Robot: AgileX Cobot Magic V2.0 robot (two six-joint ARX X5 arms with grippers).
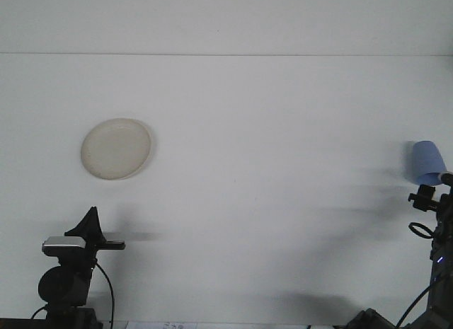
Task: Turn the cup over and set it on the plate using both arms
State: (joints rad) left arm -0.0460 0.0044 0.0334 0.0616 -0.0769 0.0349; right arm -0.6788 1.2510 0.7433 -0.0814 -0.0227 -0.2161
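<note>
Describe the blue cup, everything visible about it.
The blue cup is a plain, pale blue tapered cup, matte like plastic, with no handle showing. It lies on its side on the white table, narrow closed base at the far end and wide rim toward the robot. It sits at the far right edge, far from the plate. The right gripper is just in front; contact cannot be confirmed.

1. The round cream plastic-looking plate [116, 148] has a smooth, faintly glossy face with a paler rim.
2. The pale blue tapered cup [429, 162] looks like matt plastic, smooth and uniform.
3. The white table surface [269, 131] is matt and smooth.
4. The black left gripper [90, 230] looks like matt plastic, with a brushed silver metal-looking block behind it.
</note>
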